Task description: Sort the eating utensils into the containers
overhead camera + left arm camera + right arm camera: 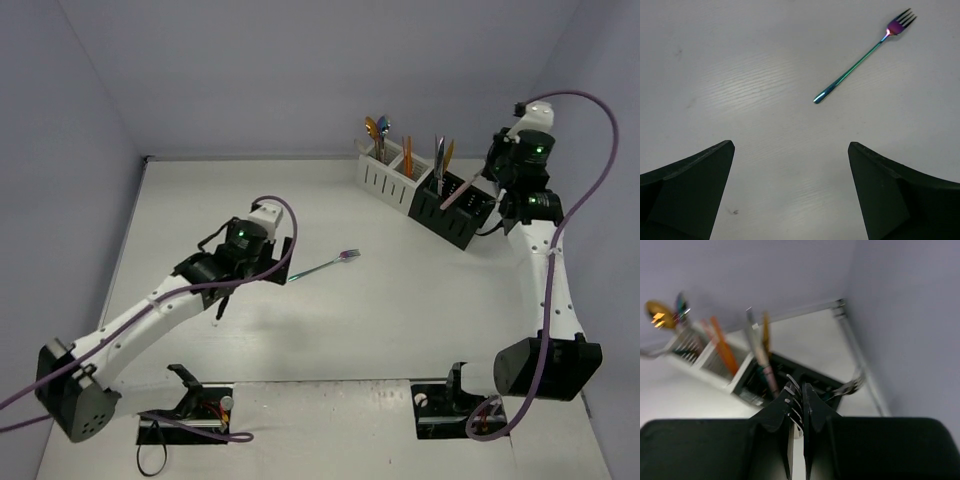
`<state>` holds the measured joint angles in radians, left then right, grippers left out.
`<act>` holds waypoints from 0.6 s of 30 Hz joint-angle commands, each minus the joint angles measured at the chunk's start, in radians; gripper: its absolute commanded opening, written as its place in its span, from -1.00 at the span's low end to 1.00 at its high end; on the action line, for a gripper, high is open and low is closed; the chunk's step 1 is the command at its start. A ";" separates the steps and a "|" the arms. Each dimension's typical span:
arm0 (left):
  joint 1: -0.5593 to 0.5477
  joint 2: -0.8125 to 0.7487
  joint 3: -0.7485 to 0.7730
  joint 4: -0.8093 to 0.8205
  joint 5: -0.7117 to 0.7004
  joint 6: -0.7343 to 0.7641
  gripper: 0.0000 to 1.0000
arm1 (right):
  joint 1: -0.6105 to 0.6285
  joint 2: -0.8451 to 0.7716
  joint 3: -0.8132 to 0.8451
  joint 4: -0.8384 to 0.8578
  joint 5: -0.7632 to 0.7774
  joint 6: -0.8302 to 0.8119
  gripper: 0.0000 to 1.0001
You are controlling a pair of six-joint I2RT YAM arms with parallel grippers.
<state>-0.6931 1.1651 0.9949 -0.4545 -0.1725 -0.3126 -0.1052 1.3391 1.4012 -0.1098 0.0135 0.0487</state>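
Containers (385, 180) far right on table (200, 200), several utensils (374, 128) upright inside. Left gripper (791, 145) gaping wide above table; iridescent fork (857, 63) flat just ahead, untouched. Pickup step in hand: advance, lower, straddle handle, close. Right gripper (797, 390) pinched shut above black caddy (455, 225); anything held there impossible to make out.

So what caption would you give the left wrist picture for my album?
The left hand hangs open above the white table, an iridescent fork lying ahead, untouched.
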 commanded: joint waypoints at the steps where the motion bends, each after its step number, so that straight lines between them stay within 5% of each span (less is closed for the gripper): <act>1: 0.057 -0.144 -0.029 -0.050 -0.034 0.033 0.95 | -0.079 0.059 0.087 0.097 0.127 -0.059 -1.00; 18: 0.078 -0.136 -0.100 0.000 0.037 0.081 0.95 | -0.134 0.330 0.115 0.292 0.129 0.017 -1.00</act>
<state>-0.6193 1.0285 0.8845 -0.5106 -0.1569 -0.2630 -0.2428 1.6544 1.4776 0.0534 0.1749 0.0284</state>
